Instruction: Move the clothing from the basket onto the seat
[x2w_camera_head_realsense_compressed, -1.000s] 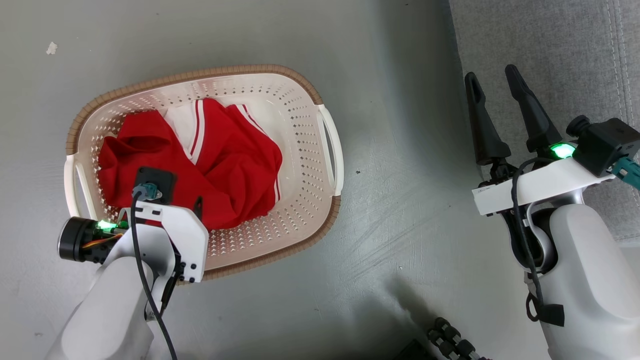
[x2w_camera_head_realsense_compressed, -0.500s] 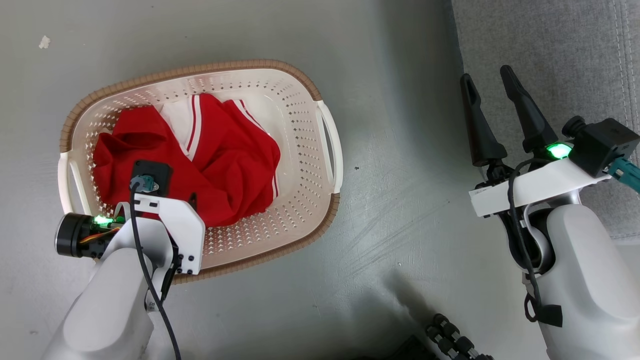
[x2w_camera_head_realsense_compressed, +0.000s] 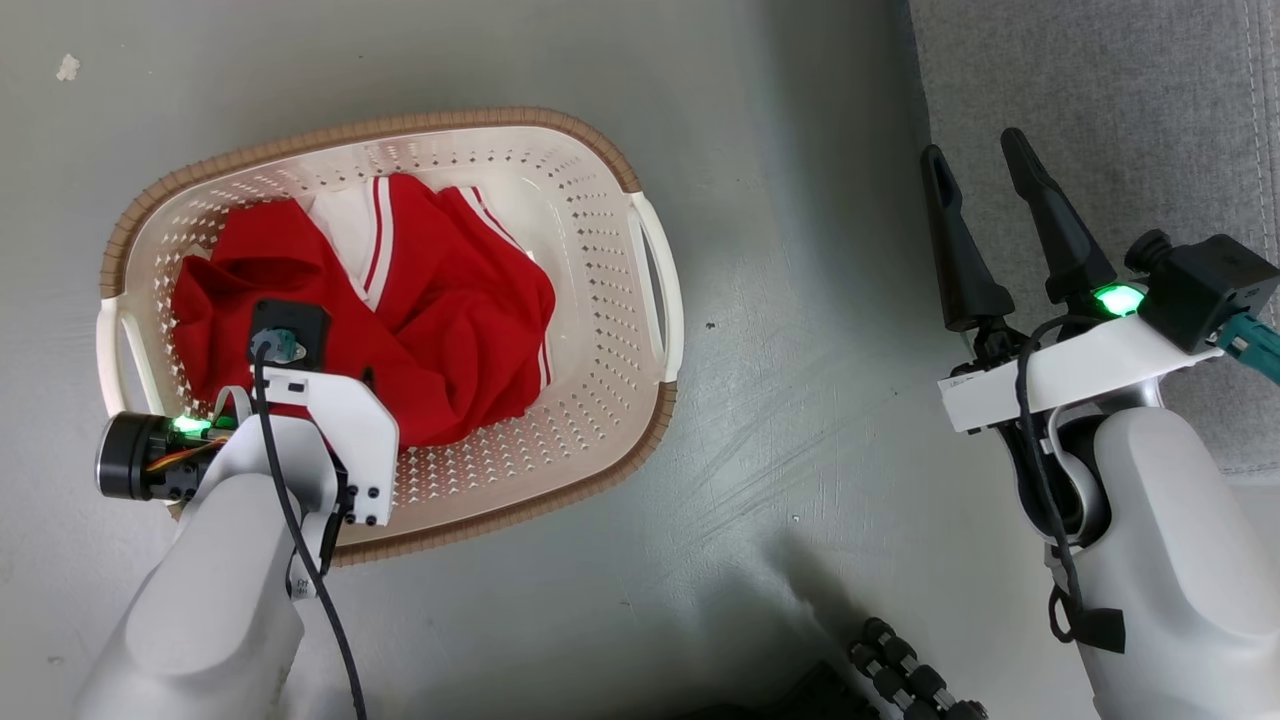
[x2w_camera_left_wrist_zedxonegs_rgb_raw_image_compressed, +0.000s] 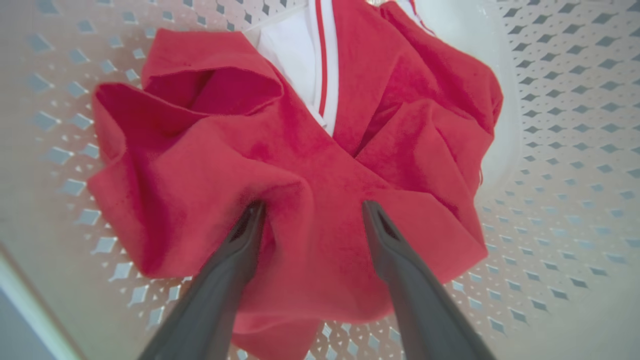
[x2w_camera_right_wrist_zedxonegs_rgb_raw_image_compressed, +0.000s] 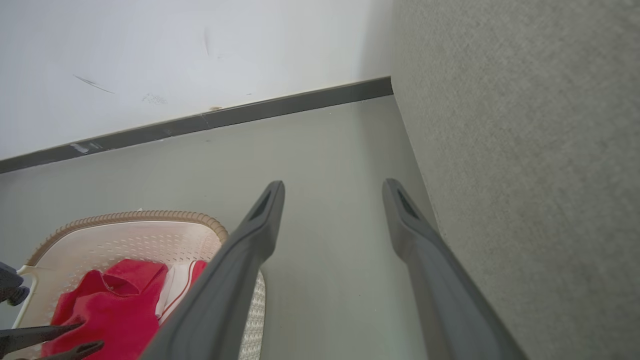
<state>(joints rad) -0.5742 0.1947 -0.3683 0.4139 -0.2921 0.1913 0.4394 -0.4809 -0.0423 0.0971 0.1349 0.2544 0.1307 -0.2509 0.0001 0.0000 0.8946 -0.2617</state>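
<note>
**Left claw down on the red pile, not yet closed**

Shifted since a second ago: whole head view, slightly left and up. Drifted together across it: basket (x2w_camera_head_realsense_compressed: 480, 122), clothing (x2w_camera_head_realsense_compressed: 450, 330) and pale speck (x2w_camera_head_realsense_compressed: 67, 67) on the floor (x2w_camera_head_realsense_compressed: 780, 400). So read as camera motion, not as a move of the things.

Held in place over the pile throughout: left claw (x2w_camera_left_wrist_zedxonegs_rgb_raw_image_compressed: 310, 210), spread wide. Both fingertips (x2w_camera_left_wrist_zedxonegs_rgb_raw_image_compressed: 252, 215) pressed into red cloth, with a raised fold standing between them. No grip yet.

Still crumpled inside the basket, on the floor at left: all the clothing, red with white striped trim showing on its far side. Nothing yet on the seat (x2w_camera_head_realsense_compressed: 1100, 100), grey upholstery at far right.

Hanging idle beside the seat's edge, well apart from the basket: right claw (x2w_camera_head_realsense_compressed: 972, 150), also wide, holding nothing.

Judged from this: descent done, pinch due next. Closing on that fold should catch enough cloth to lift. Risks: loose fabric slipping out, or only one piece coming up and another staying behind. Task barely started.
</note>
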